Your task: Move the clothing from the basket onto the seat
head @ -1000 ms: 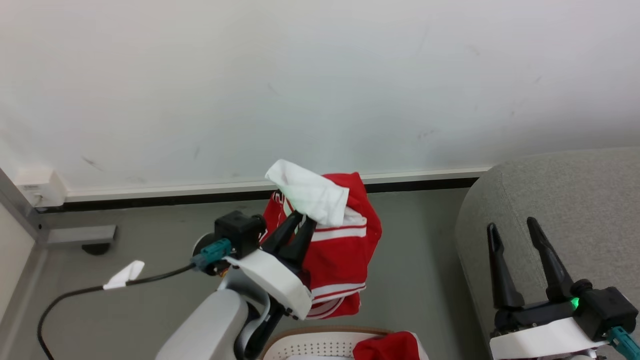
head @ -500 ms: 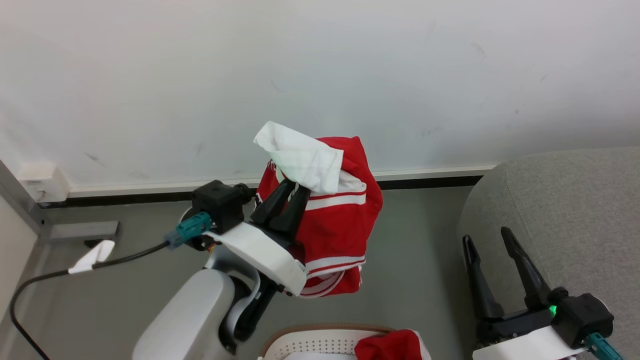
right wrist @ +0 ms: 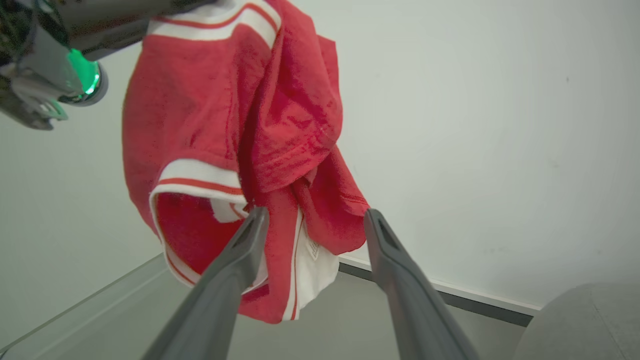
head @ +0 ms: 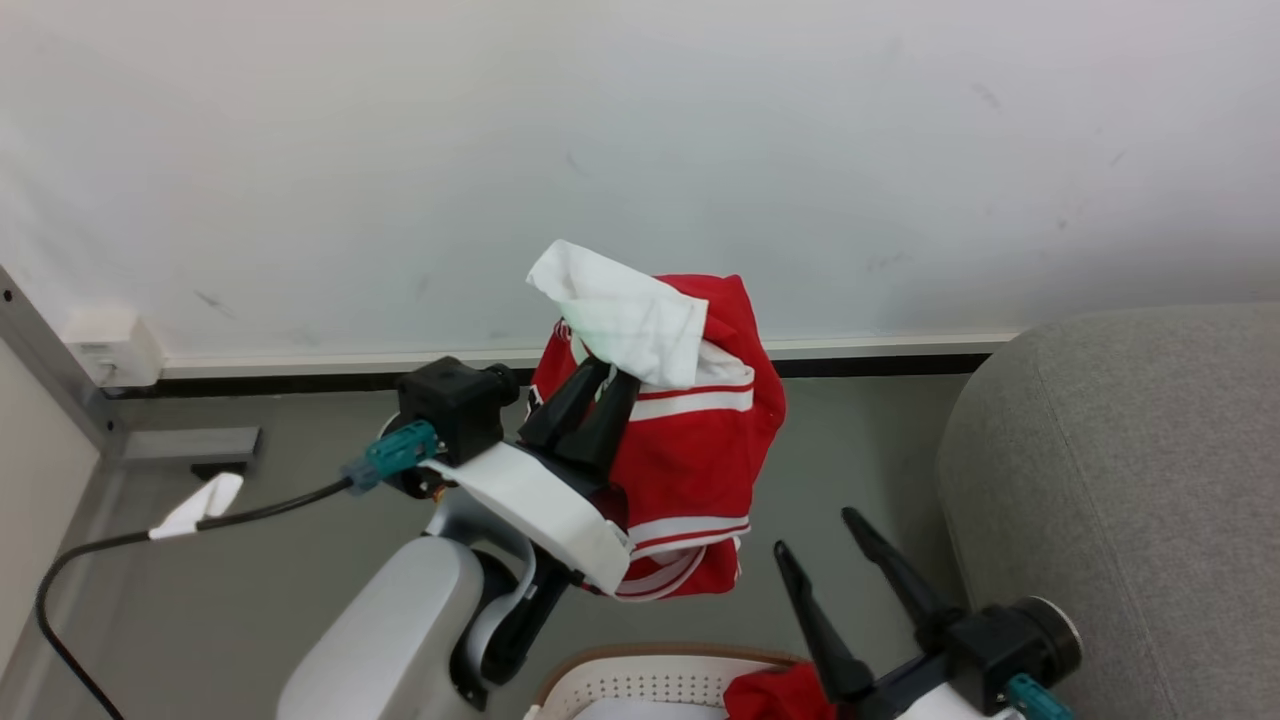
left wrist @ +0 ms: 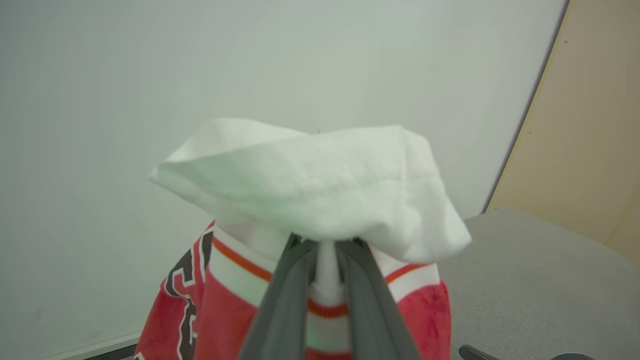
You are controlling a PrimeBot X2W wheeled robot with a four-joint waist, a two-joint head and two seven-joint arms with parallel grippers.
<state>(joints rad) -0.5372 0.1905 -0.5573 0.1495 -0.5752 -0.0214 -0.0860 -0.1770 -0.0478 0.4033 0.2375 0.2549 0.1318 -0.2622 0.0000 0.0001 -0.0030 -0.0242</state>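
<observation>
Red clothing [head: 690, 470] hung below your clenched left gripper [head: 610, 380], held high so it cleared the basket [head: 640, 688]. Your right gripper [head: 815, 530] stood released, empty.

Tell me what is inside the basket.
A bunched red garment lies inside the basket. The rest of the interior is cut off by the picture's edge and partly covered by the right claw.

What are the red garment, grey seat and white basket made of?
The red garment seems soft, matte knit fabric: it droops in folds. The grey seat seems woven upholstery, fine-grained. The white basket is likely smooth moulded plastic, punched with holes.
</observation>
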